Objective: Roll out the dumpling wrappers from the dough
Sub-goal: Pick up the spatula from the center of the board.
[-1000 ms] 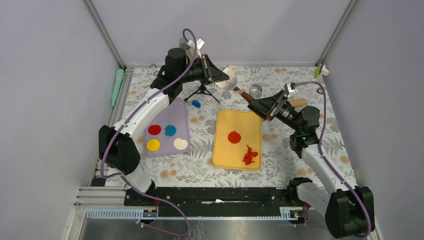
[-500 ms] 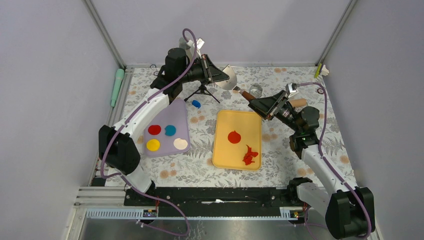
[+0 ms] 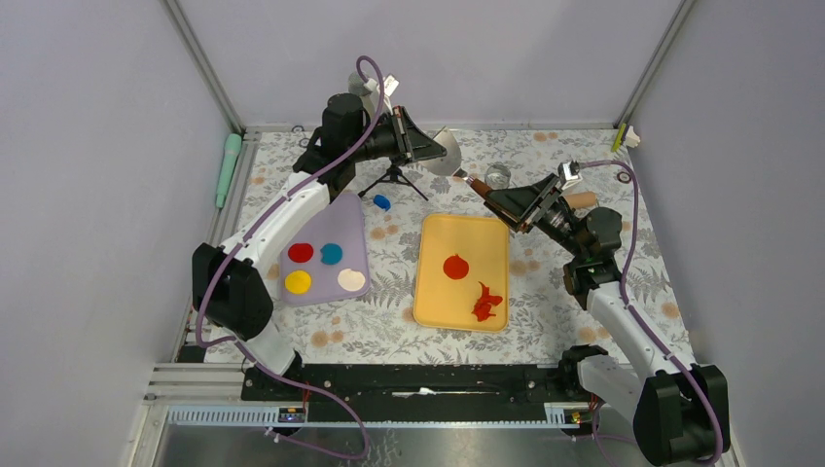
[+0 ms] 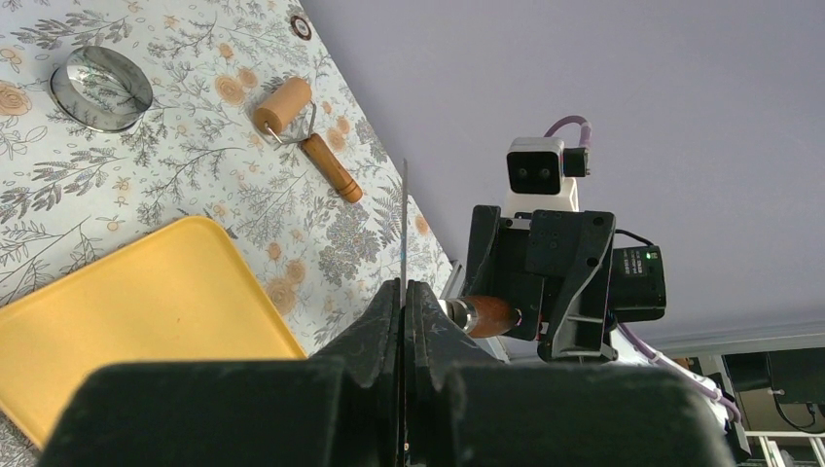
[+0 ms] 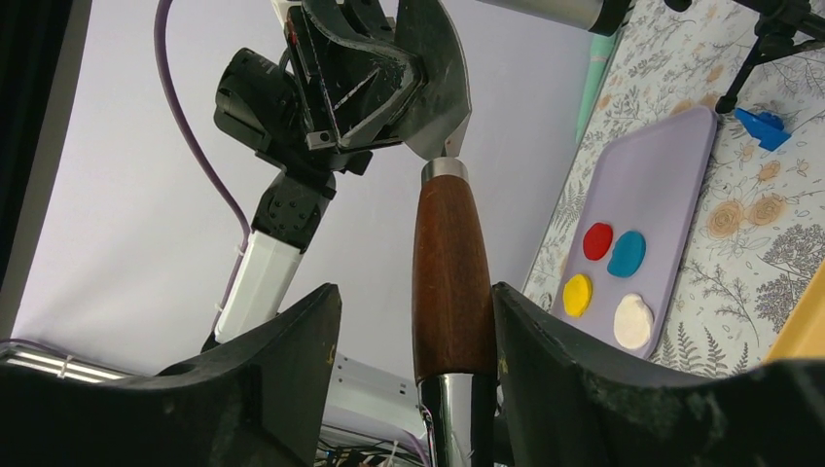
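One red dumpling wrapper (image 3: 455, 266) lies flat on the yellow tray (image 3: 467, 233), with ragged red dough scraps (image 3: 485, 302) beside it. Another red wrapper (image 3: 301, 252) (image 5: 597, 240) sits on the purple board (image 3: 336, 219). High at the back, my left gripper (image 3: 428, 151) (image 4: 404, 287) is shut on the metal blade (image 4: 404, 224) of a scraper. The scraper's brown wooden handle (image 5: 452, 277) (image 3: 477, 183) points into my right gripper (image 3: 491, 197) (image 5: 413, 289). Its jaws stand open around the handle, which rests against one finger with a gap on the other side.
Blue (image 3: 332, 254), yellow (image 3: 298, 282) and cream (image 3: 351, 280) discs share the purple board. A steel ring cutter (image 3: 498, 177) and a small wooden roller (image 3: 581, 199) lie behind the tray. A little black tripod (image 3: 392, 180), a blue piece (image 3: 381, 202) and a green tool (image 3: 228, 167) are at back left.
My right gripper has barely moved at the wooden handle. The left arm and the scraper have stayed put.
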You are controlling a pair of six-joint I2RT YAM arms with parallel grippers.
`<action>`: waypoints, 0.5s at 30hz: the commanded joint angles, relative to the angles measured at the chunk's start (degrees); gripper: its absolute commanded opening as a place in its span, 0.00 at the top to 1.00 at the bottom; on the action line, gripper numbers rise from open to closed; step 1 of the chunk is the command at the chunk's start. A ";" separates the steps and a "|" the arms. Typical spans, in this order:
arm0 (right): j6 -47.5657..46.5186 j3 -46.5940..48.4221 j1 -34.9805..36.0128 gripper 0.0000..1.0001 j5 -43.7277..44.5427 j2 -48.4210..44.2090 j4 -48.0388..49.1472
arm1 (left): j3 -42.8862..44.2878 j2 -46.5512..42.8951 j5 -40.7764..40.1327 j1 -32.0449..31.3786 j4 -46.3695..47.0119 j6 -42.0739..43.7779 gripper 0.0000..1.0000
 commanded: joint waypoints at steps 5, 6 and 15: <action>-1.78 0.40 0.53 0.48 1.28 -0.95 2.15 | 0.02 -1.37 1.62 0.16 3.17 0.20 1.00; -1.78 0.43 0.53 0.50 1.12 -0.86 2.24 | -0.15 -1.28 1.67 0.16 3.04 0.25 1.00; -2.39 0.42 0.53 0.49 1.27 -0.47 0.50 | 0.97 -1.40 1.65 0.16 1.00 1.70 1.00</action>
